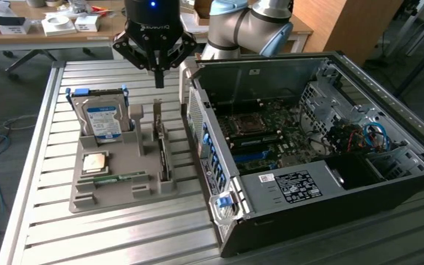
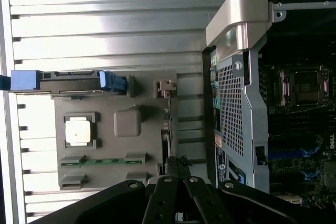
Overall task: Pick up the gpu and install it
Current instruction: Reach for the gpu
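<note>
The gpu [image 1: 164, 157] is a thin dark card standing on edge in a slot of the grey holder tray [image 1: 116, 190], on the side nearest the computer. In the wrist view the gpu [image 2: 167, 129] is seen edge-on, running along the tray's side. My gripper [image 1: 159, 81] hangs about midway along the tray, over the line of the card and well clear of it. Its fingers are shut together and hold nothing. In the wrist view the gripper [image 2: 177, 179] points down toward the card's edge. The open computer case [image 1: 418, 182] lies at the exterior view's right, motherboard [image 1: 271, 141] exposed.
The tray also carries a hard drive [image 1: 103, 118] with blue rails standing upright, a square processor [image 1: 95, 162] and a green memory stick [image 1: 112, 178]. The case's perforated rear wall [image 1: 197, 118] stands close beside the card. All rest on a slatted metal table [image 1: 42, 165].
</note>
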### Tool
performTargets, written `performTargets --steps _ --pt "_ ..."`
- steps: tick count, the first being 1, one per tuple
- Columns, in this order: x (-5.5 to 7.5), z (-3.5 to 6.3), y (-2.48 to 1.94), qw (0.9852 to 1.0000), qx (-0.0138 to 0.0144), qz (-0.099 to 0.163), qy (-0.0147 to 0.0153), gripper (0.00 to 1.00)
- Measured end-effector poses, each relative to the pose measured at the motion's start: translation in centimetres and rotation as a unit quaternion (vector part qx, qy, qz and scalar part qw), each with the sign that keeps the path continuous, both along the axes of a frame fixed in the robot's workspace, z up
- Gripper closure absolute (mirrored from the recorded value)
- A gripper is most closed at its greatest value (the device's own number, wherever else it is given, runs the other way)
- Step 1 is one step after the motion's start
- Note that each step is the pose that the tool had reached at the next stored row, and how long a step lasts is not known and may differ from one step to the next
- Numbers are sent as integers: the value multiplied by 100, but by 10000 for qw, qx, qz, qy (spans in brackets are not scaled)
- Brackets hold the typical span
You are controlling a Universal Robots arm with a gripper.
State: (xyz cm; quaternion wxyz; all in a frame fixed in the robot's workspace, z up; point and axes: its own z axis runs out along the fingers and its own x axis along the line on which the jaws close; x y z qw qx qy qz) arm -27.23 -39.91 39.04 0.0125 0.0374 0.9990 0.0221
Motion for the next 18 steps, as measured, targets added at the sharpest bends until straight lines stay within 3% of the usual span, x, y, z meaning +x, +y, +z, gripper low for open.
performTargets --steps 18 --pt "0 0 -194 10000 0 0 0 89"
